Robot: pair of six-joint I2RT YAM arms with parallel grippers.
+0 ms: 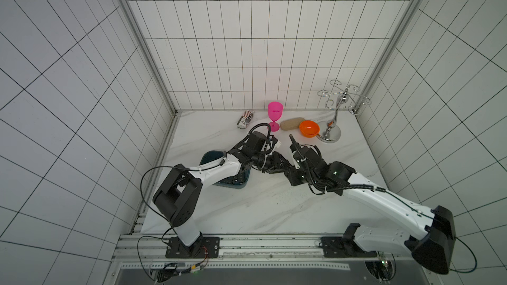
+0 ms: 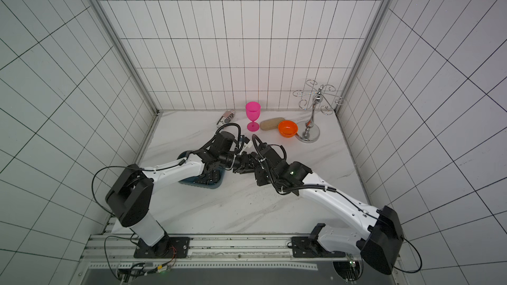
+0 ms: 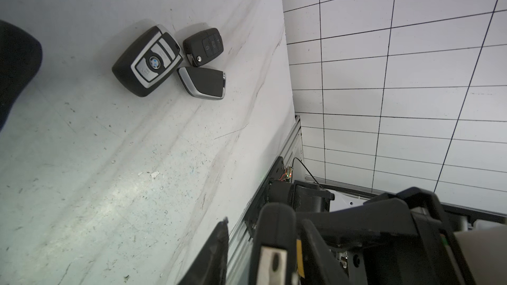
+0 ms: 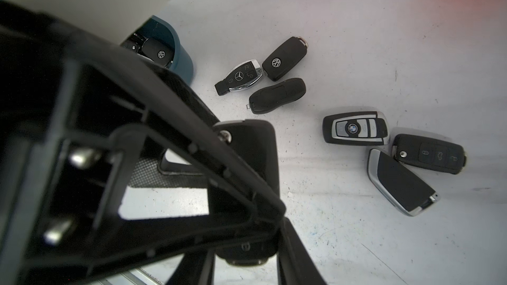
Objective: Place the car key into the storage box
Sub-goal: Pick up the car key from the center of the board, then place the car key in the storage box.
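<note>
Both grippers meet above the middle of the table. My right gripper [image 4: 247,259] is shut on a black car key [image 4: 247,143] that stands between its fingers. My left gripper [image 3: 264,226] straddles the same car key [image 3: 274,231], and a gap shows between one finger [image 3: 216,250] and the fob. In both top views the arms hide the key where the left gripper [image 1: 282,165] and right gripper [image 1: 293,178] come together. The dark teal storage box [image 1: 211,157] lies under the left arm, with a VW fob [image 4: 159,50] inside by its wall [image 4: 178,50].
Several loose fobs lie on the marble in two clusters, one by a BMW fob [image 4: 354,130] and one by a Mercedes fob [image 4: 241,76]. Along the back stand a pink goblet [image 1: 275,115], an orange bowl [image 1: 309,128], a chrome stand [image 1: 333,122] and a tan block [image 1: 292,123].
</note>
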